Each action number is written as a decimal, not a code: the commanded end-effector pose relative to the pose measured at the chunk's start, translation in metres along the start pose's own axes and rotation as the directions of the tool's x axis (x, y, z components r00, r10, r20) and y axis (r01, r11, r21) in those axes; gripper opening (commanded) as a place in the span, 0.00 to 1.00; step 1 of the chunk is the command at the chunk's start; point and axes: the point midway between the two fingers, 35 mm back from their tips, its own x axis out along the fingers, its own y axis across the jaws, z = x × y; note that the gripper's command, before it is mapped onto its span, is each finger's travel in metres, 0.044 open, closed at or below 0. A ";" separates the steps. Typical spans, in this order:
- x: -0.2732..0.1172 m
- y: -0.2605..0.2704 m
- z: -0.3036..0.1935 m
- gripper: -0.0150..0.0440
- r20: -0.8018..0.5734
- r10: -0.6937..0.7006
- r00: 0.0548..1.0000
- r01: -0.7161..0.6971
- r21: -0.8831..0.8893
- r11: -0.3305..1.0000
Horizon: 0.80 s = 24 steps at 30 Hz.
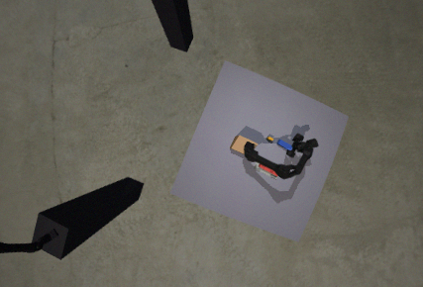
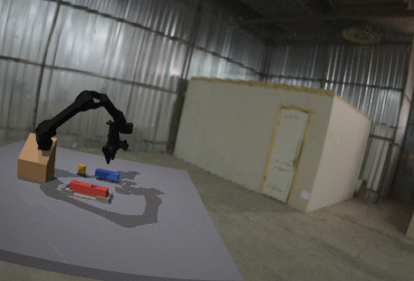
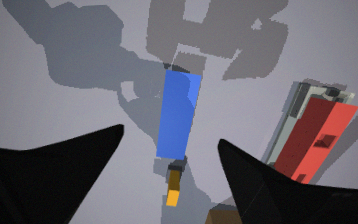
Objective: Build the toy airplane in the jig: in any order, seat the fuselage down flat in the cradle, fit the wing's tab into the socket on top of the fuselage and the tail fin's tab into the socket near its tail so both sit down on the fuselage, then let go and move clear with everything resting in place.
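Note:
The red fuselage point(image 1: 267, 170) point(image 2: 88, 189) point(image 3: 307, 132) lies lengthwise in the pale grey cradle point(image 2: 104, 199) point(image 3: 282, 145) and looks level. Open sockets show on its top in the wrist view. The blue wing point(image 1: 285, 144) point(image 2: 108, 174) point(image 3: 175, 115) lies apart beside the cradle. The small yellow-orange tail fin point(image 1: 270, 139) point(image 2: 81, 169) point(image 3: 173, 196) stands just off one end of the wing. Both have a dark part at the base. My gripper point(image 2: 109, 159) point(image 3: 172, 136) is open and empty, pointing down above the wing, with one finger on each side of it in the wrist view.
A tan block point(image 1: 240, 143) point(image 2: 36, 165) point(image 3: 222, 217) with a sloped top stands by the arm's base, near the tail fin and one end of the cradle. All of these are on the grey table top point(image 1: 214, 99) point(image 2: 127, 252).

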 end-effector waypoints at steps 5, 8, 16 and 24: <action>0.025 -0.004 -0.007 1.00 -0.022 -0.020 1.000 0.020 -0.013 1.000; 0.038 -0.004 -0.007 1.00 -0.022 -0.021 1.000 0.020 -0.013 1.000; 0.046 -0.004 -0.007 1.00 -0.022 -0.021 1.000 0.020 -0.014 1.000; 0.059 -0.004 -0.007 1.00 -0.022 -0.021 1.000 0.021 -0.014 1.000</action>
